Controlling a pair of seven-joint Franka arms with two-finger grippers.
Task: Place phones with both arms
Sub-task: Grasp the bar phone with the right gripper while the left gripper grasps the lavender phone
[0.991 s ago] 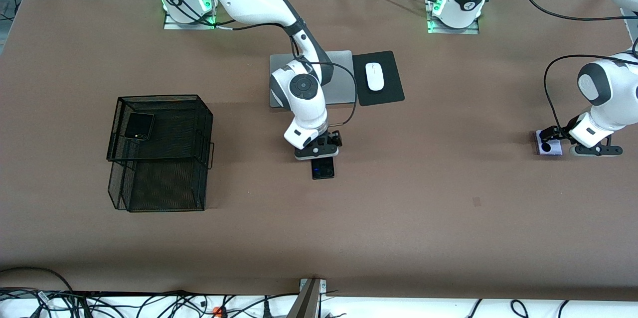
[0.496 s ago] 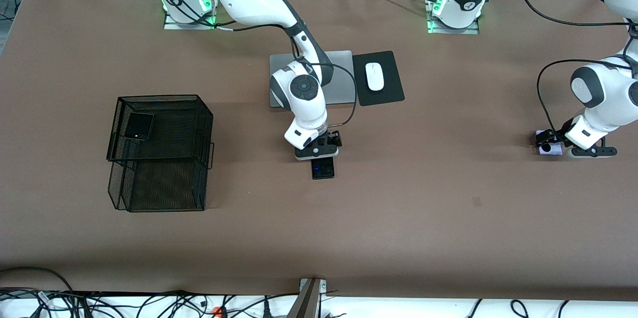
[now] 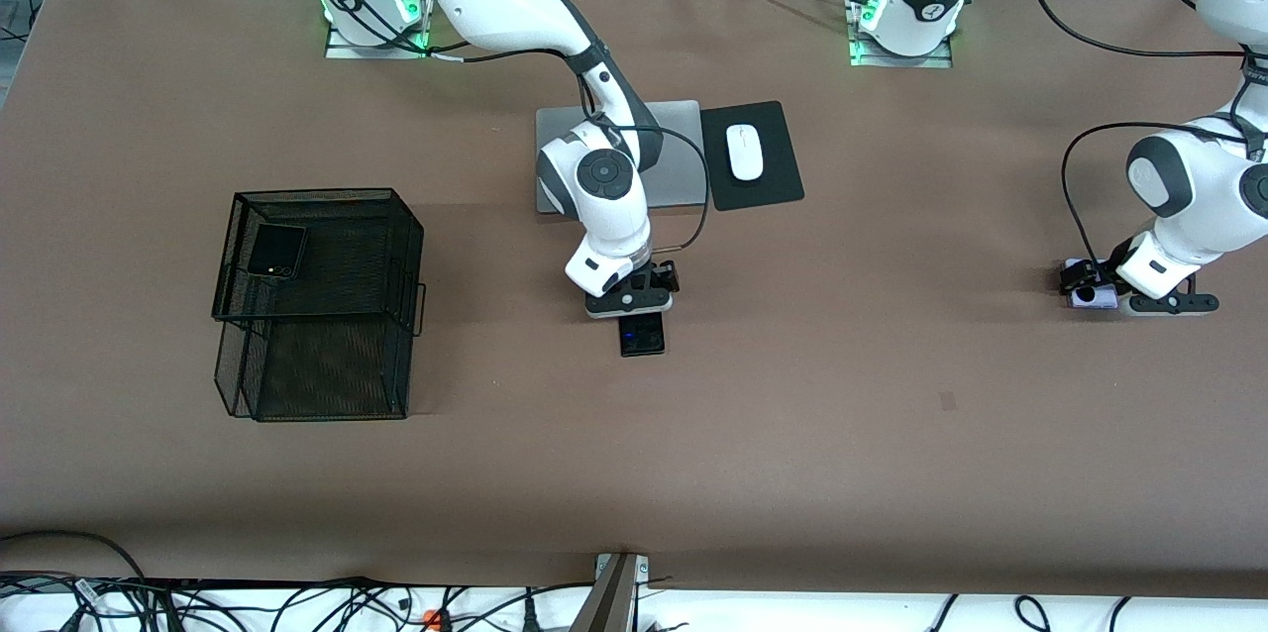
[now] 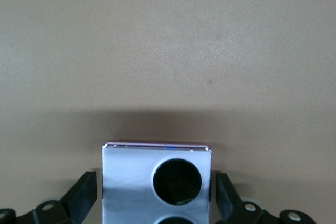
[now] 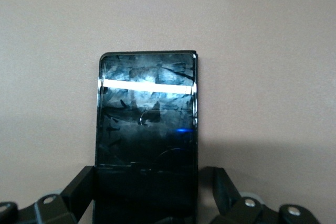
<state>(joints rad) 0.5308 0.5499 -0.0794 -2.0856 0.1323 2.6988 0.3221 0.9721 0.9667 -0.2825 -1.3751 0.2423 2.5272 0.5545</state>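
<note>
Phones number three in the front view: a small dark grey flip phone (image 3: 276, 251) lies in the upper tier of a black mesh basket (image 3: 317, 305) toward the right arm's end of the table (image 3: 792, 434); a long black slab (image 3: 642, 334) lies flat near the table's middle; a lavender-white phone (image 3: 1088, 295) lies close to the edge at the left arm's end. The right gripper (image 3: 634, 303) is down over the slab's end, the left gripper (image 3: 1100, 287) down at the lavender-white phone. A silver laptop (image 3: 684, 171) and a white mouse (image 3: 744, 152) on a black pad (image 3: 753, 157) sit nearer the bases.

From the left wrist view, the left gripper (image 4: 156, 195) stands wide, fingers (image 4: 84, 195) flanking the lavender-white phone (image 4: 131, 174) with narrow gaps.

From the right wrist view, the right gripper (image 5: 147, 190) brackets the black slab (image 5: 147, 114), fingers (image 5: 79, 190) just beside its edges; whether they press it I cannot tell.
</note>
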